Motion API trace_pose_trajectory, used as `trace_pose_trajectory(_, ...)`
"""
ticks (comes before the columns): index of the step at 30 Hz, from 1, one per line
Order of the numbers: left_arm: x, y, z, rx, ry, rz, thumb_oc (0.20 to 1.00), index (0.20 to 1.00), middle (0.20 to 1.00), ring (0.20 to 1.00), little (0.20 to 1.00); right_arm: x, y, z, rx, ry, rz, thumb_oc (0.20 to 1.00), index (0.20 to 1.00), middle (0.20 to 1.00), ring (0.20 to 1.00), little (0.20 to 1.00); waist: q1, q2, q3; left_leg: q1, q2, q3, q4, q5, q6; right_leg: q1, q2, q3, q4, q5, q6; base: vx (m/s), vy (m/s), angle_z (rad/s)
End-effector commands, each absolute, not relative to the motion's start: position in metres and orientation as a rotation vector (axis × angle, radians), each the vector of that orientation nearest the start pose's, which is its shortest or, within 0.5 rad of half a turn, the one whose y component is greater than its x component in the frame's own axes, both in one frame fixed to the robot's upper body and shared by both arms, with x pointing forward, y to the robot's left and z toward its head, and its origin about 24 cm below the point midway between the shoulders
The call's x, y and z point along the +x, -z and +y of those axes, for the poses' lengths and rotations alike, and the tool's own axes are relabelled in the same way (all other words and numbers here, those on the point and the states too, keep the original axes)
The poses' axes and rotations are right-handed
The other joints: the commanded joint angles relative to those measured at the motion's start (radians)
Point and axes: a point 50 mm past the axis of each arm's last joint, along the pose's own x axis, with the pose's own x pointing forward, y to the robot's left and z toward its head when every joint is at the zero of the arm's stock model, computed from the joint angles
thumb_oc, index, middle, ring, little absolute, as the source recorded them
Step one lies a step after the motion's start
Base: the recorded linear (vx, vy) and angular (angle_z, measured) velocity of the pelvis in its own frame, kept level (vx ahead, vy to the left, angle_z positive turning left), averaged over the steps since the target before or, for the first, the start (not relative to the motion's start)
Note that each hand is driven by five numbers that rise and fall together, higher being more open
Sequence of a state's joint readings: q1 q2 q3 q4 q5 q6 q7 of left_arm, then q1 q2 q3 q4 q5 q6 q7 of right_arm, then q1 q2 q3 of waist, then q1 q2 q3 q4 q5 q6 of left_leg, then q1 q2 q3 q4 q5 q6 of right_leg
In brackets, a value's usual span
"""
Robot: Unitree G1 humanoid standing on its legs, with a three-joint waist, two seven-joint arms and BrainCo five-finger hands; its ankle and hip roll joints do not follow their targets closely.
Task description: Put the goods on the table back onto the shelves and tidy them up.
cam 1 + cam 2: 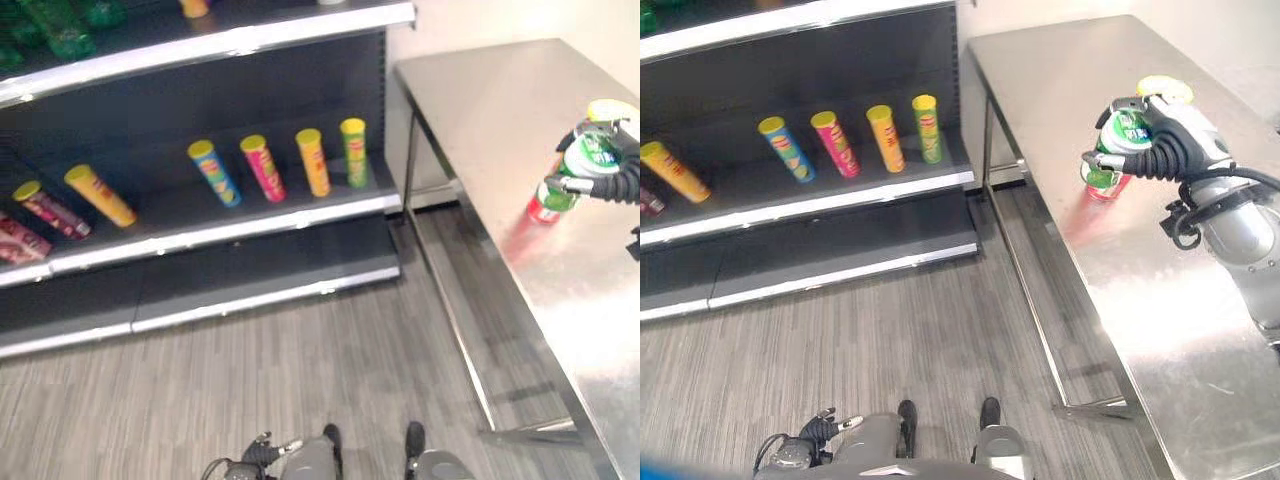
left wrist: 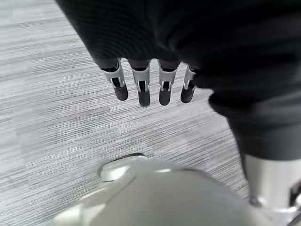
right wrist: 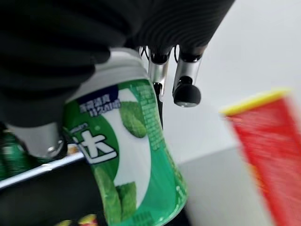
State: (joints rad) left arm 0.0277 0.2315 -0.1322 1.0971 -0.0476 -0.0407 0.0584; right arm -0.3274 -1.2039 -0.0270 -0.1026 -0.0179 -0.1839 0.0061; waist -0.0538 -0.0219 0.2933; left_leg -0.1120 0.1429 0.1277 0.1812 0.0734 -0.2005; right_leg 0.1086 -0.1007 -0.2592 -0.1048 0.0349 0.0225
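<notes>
We are holding a green-and-white canister (image 1: 1123,140) in our right hand (image 1: 1160,140), fingers curled round it, above the worktop (image 1: 1160,290) near its shelf-side edge. A red tube (image 1: 545,205) is standing on the worktop just beside it. Several tubes (image 1: 265,168) are already standing on the shelf (image 1: 230,232). Our left hand (image 2: 150,87) is hanging with fingers relaxed, above the floor. We judge at least two items remain.

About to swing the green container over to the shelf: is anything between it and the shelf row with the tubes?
Nothing visible blocks it. The right hand holds the green container above the steel table, beside a red tube. Open floor lies before the shelf; free spots show between the tubes.
</notes>
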Motion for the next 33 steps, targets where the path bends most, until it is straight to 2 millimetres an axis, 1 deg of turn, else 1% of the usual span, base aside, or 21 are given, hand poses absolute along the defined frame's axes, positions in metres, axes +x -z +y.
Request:
trace_pose_trajectory(1,0.110,0.150,0.233,0.320,-0.051,1.061,1.000,1.000,1.000,1.000,1.000,0.266,-0.283,-0.261,-1.215,-0.061,-0.635,0.200,0.200,0.200,0.200,0.200,0.022,-0.015,-0.073,-0.020,0.124,0.024,-0.168,0.050,0.006,0.092,0.019,0.021,0.050,-0.222,0.094,0.11,0.092,0.18)
trace_pose_trajectory(3,0.108,0.150,0.234,0.327,-0.060,1.066,1.000,1.000,1.000,1.000,1.000,0.266,-0.283,-0.260,-1.224,-0.062,-0.635,0.200,0.200,0.200,0.200,0.200,0.022,-0.014,-0.076,-0.023,0.141,0.049,-0.215,0.071,0.000,0.100,0.013,0.015,0.048,-0.231,0.102,0.19,0.119,0.22)
trace_pose_trajectory(4,0.099,0.152,0.237,0.320,-0.078,1.090,1.000,1.000,1.000,1.000,1.000,0.264,-0.280,-0.257,-1.240,-0.084,-0.632,0.200,0.200,0.200,0.200,0.200,0.026,0.006,-0.094,-0.007,0.152,0.061,-0.251,0.085,-0.011,0.119,0.012,0.015,0.046,-0.238,0.118,0.40,0.299,0.20)
trace_pose_trajectory(5,0.094,0.154,0.237,0.311,-0.090,1.105,1.000,1.000,1.000,1.000,1.000,0.263,-0.282,-0.255,-1.265,-0.085,-0.642,0.200,0.200,0.200,0.200,0.200,0.027,0.023,-0.115,0.004,0.141,0.057,-0.256,0.097,-0.019,0.134,0.009,0.023,0.046,-0.243,0.127,0.34,0.259,0.07)
trace_pose_trajectory(7,0.093,0.154,0.238,0.310,-0.094,1.103,1.000,1.000,1.000,1.000,1.000,0.264,-0.282,-0.254,-1.269,-0.083,-0.642,0.200,0.200,0.200,0.200,0.200,0.033,0.022,-0.121,0.011,0.130,0.063,-0.251,0.092,-0.016,0.137,-0.006,0.028,0.050,-0.242,0.133,0.21,0.218,-0.09)
trace_pose_trajectory(8,0.095,0.153,0.239,0.315,-0.096,1.095,1.000,1.000,1.000,1.000,1.000,0.266,-0.282,-0.252,-1.278,-0.084,-0.643,0.200,0.200,0.200,0.200,0.200,0.041,0.012,-0.133,0.012,0.105,0.077,-0.217,0.075,-0.006,0.145,-0.048,0.031,0.067,-0.236,0.148,0.25,0.298,-0.31)
trace_pose_trajectory(10,0.096,0.152,0.239,0.317,-0.097,1.092,1.000,1.000,1.000,1.000,1.000,0.268,-0.283,-0.250,-1.278,-0.085,-0.646,0.200,0.200,0.200,0.200,0.200,0.045,0.004,-0.139,0.009,0.093,0.087,-0.198,0.062,0.002,0.142,-0.070,0.034,0.078,-0.234,0.156,0.15,0.191,-0.33)
trace_pose_trajectory(13,0.104,0.150,0.241,0.346,-0.085,1.070,1.000,1.000,1.000,1.000,1.000,0.273,-0.285,-0.242,-1.316,-0.095,-0.661,0.200,0.200,0.200,0.200,0.200,0.055,-0.021,-0.156,0.007,0.041,0.105,-0.166,0.011,0.042,0.121,-0.134,0.033,0.141,-0.223,0.185,0.13,0.195,0.17)
trace_pose_trajectory(14,0.104,0.150,0.241,0.345,-0.086,1.070,1.000,1.000,1.000,1.000,1.000,0.274,-0.285,-0.242,-1.316,-0.096,-0.662,0.200,0.200,0.200,0.200,0.200,0.055,-0.022,-0.157,0.006,0.039,0.107,-0.165,0.009,0.043,0.118,-0.137,0.035,0.144,-0.225,0.186,0.10,0.159,0.13)
trace_pose_trajectory(16,0.110,0.147,0.243,0.367,-0.076,1.054,1.000,1.000,1.000,1.000,1.000,0.276,-0.285,-0.237,-1.334,-0.110,-0.673,0.200,0.200,0.200,0.200,0.200,0.057,-0.031,-0.162,0.019,0.000,0.115,-0.162,-0.025,0.077,0.082,-0.170,0.050,0.227,-0.213,0.201,0.10,0.176,0.08)
trace_pose_trajectory(17,0.110,0.147,0.243,0.366,-0.077,1.054,1.000,1.000,1.000,1.000,1.000,0.276,-0.285,-0.237,-1.334,-0.110,-0.673,0.200,0.200,0.200,0.200,0.200,0.057,-0.032,-0.163,0.019,0.000,0.116,-0.162,-0.025,0.077,0.080,-0.170,0.050,0.228,-0.214,0.201,0.16,0.347,0.05)
trace_pose_trajectory(18,0.120,0.142,0.247,0.398,-0.063,1.024,1.000,1.000,1.000,1.000,1.000,0.278,-0.290,-0.229,-1.379,-0.120,-0.702,0.200,0.200,0.200,0.200,0.200,0.054,-0.038,-0.149,0.062,-0.057,0.122,-0.174,-0.064,0.119,0.001,-0.220,0.069,0.408,-0.151,0.200,0.12,0.320,-0.03)
trace_pose_trajectory(20,0.125,0.139,0.254,0.431,-0.065,1.019,1.000,1.000,1.000,1.000,1.000,0.280,-0.294,-0.219,-1.414,-0.150,-0.738,0.200,0.200,0.200,0.200,0.200,0.052,-0.037,-0.137,0.086,-0.070,0.129,-0.196,-0.075,0.135,-0.060,-0.234,0.072,0.505,-0.084,0.188,0.10,0.258,0.04)
trace_pose_trajectory(21,0.127,0.138,0.257,0.442,-0.062,1.014,1.000,1.000,1.000,1.000,1.000,0.280,-0.296,-0.216,-1.436,-0.169,-0.744,0.200,0.200,0.200,0.200,0.200,0.048,-0.038,-0.132,0.099,-0.073,0.124,-0.207,-0.080,0.137,-0.090,-0.223,0.081,0.526,-0.080,0.177,0.17,0.085,-0.05)
trace_pose_trajectory(22,0.134,0.134,0.260,0.451,-0.057,0.993,1.000,1.000,1.000,1.000,1.000,0.276,-0.307,-0.209,-1.493,-0.199,-0.771,0.200,0.200,0.200,0.200,0.200,0.032,-0.030,-0.120,0.124,-0.076,0.103,-0.227,-0.087,0.132,-0.148,-0.175,0.094,0.452,-0.129,0.168,0.16,0.034,0.06)
trace_pose_trajectory(23,0.134,0.134,0.259,0.449,-0.057,0.993,1.000,1.000,1.000,1.000,1.000,0.276,-0.307,-0.208,-1.494,-0.200,-0.772,0.200,0.200,0.200,0.200,0.200,0.029,-0.027,-0.119,0.126,-0.075,0.101,-0.228,-0.088,0.131,-0.143,-0.173,0.091,0.449,-0.129,0.167,0.16,-0.016,0.00)
trace_pose_trajectory(24,0.137,0.133,0.260,0.455,-0.054,0.987,1.000,1.000,1.000,1.000,1.000,0.274,-0.312,-0.205,-1.504,-0.208,-0.794,0.200,0.200,0.200,0.200,0.200,0.020,-0.031,-0.107,0.137,-0.079,0.092,-0.235,-0.090,0.130,-0.168,-0.149,0.099,0.398,-0.133,0.164,0.06,-0.044,0.38)
trace_pose_trajectory(26,0.138,0.133,0.261,0.456,-0.052,0.984,1.000,1.000,1.000,1.000,1.000,0.272,-0.319,-0.201,-1.505,-0.223,-0.817,0.200,0.200,0.200,0.200,0.200,0.005,-0.036,-0.100,0.151,-0.087,0.072,-0.240,-0.096,0.126,-0.178,-0.106,0.131,0.265,-0.110,0.170,0.11,-0.075,0.28)
trace_pose_trajectory(29,0.142,0.131,0.262,0.458,-0.044,0.973,1.000,1.000,1.000,1.000,1.000,0.268,-0.332,-0.198,-1.541,-0.219,-0.844,0.200,0.200,0.200,0.200,0.200,-0.013,-0.053,-0.085,0.177,-0.102,0.031,-0.243,-0.111,0.121,-0.249,-0.042,0.238,0.155,-0.058,0.187,0.12,-0.057,0.44)
trace_pose_trajectory(31,0.139,0.132,0.264,0.459,-0.051,0.982,1.000,1.000,1.000,1.000,1.000,0.265,-0.347,-0.189,-1.602,-0.213,-0.899,0.200,0.200,0.200,0.200,0.200,-0.009,-0.068,-0.084,0.191,-0.107,0.005,-0.231,-0.128,0.115,-0.280,-0.030,0.242,0.122,-0.016,0.188,0.14,-0.096,0.87)
trace_pose_trajectory(33,0.138,0.132,0.263,0.458,-0.046,0.983,1.000,1.000,1.000,1.000,1.000,0.263,-0.355,-0.186,-1.635,-0.205,-0.917,0.200,0.200,0.200,0.200,0.200,-0.016,-0.073,-0.092,0.191,-0.114,-0.010,-0.227,-0.136,0.115,-0.259,-0.036,0.233,0.097,-0.011,0.185,0.08,-0.099,0.54)
